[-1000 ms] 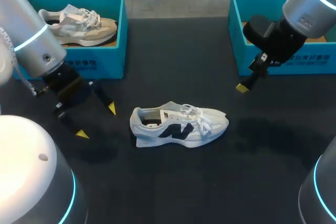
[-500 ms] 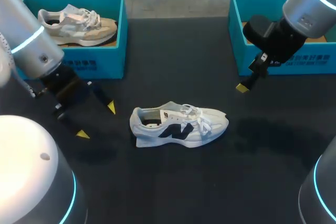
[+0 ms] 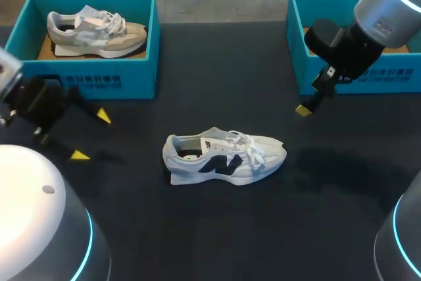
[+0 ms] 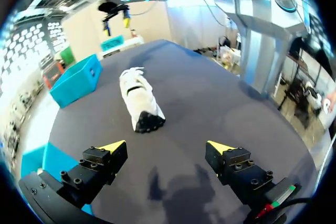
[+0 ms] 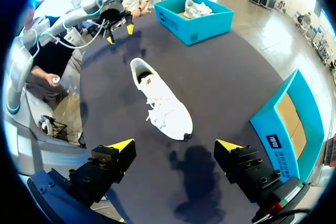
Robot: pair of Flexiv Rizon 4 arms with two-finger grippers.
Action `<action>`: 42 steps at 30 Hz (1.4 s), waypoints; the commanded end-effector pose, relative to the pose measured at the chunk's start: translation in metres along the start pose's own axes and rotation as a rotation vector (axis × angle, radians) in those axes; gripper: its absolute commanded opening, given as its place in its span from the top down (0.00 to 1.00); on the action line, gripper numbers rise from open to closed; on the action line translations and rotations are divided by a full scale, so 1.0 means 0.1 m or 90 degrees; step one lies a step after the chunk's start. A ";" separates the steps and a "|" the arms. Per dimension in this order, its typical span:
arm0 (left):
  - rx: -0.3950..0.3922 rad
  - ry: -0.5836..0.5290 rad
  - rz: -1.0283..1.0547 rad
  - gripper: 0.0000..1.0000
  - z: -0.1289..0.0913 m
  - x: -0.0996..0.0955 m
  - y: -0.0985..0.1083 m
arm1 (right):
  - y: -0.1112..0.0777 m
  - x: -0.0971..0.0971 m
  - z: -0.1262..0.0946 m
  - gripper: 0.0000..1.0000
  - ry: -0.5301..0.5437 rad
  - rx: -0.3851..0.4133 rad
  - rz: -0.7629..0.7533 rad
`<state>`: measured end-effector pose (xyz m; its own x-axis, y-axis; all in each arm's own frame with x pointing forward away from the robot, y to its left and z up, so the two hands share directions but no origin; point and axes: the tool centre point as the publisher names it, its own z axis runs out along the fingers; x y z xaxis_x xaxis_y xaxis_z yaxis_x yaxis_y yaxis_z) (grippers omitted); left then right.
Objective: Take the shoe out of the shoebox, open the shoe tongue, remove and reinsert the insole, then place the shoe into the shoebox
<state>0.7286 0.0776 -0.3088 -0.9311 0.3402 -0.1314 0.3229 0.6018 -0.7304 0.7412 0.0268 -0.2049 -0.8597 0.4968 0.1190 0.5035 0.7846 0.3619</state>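
A white shoe (image 3: 223, 157) with a dark logo lies on its sole in the middle of the black table, toe to the right. It is seen heel-first ahead of my left gripper (image 4: 167, 146) as shoe (image 4: 139, 100), and toe-first ahead of my right gripper (image 5: 176, 145) as shoe (image 5: 160, 98). My left gripper (image 3: 91, 136) hangs open well left of the shoe, holding nothing. Open and empty too, my right gripper (image 3: 306, 108) hovers in front of the right teal shoebox (image 3: 355, 77), up and right of the shoe.
The left teal shoebox (image 3: 99, 83) at the back left holds a beige shoe (image 3: 92, 31); from the right wrist it appears as box (image 5: 197, 24) with shoe (image 5: 198, 8). The right shoebox (image 5: 289, 124) stands beside my right gripper.
My left arm has drawn back to the left, taking its open gripper farther from the shoe. The right arm and the shoe have not moved.
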 end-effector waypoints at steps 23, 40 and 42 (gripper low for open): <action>0.184 -0.117 -0.183 0.00 0.07 0.17 0.67 | 0.00 0.00 0.01 0.00 0.000 0.001 0.001; 0.187 -0.120 -0.195 0.00 0.13 0.17 0.79 | 0.00 0.00 0.01 0.00 0.000 0.001 0.001; 0.187 -0.120 -0.195 0.00 0.13 0.17 0.79 | 0.00 0.00 0.01 0.00 0.000 0.001 0.001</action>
<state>0.7364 0.1213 -0.3769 -0.9995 0.0244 0.0221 -0.0100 0.4137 -0.9103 0.7412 0.0268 -0.2049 -0.8596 0.4969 0.1190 0.5035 0.7845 0.3619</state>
